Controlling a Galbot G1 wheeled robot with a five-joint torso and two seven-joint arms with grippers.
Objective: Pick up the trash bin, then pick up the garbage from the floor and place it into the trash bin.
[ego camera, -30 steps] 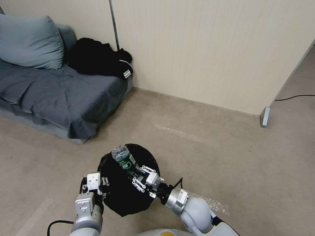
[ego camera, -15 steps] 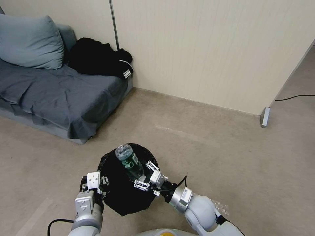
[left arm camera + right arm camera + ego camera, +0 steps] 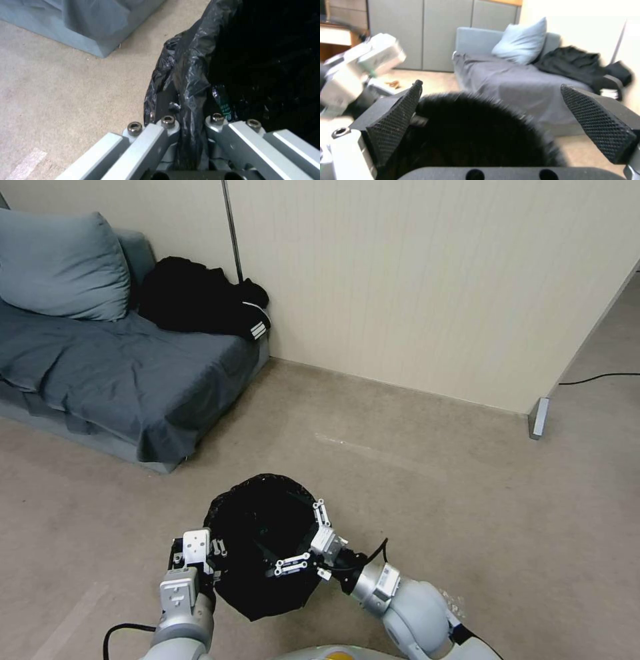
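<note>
Over on the left there's a grey sofa [image 3: 127, 373] with a blue-grey cushion [image 3: 60, 267] and a heap of black clothing [image 3: 200, 307] piled at its end against the wall.

Lower down, the left gripper [image 3: 199, 560] has its fingers pinched tight on the near-left rim of the trash bin [image 3: 267, 543], holding it above the carpet [image 3: 433, 480]. From the left wrist view you can see the fingers [image 3: 166, 140] clamped on a fold of the crinkled black bag liner [image 3: 190, 75], with rim and bag sandwiched between them. Just inside the bag there's the bottle [image 3: 222, 102], or at least a bit of its green label; it's sitting down in the bin right beside the left gripper's inner finger.

To the right of that, the right gripper [image 3: 308, 540] hangs over the right side of the bin's mouth with its fingers spread wide and nothing between them. In the right wrist view both textured pads [image 3: 395, 117] are well apart, with the dark bin opening below them.

Far right there's a black cable [image 3: 593, 377] on the floor past the wall's corner.
</note>
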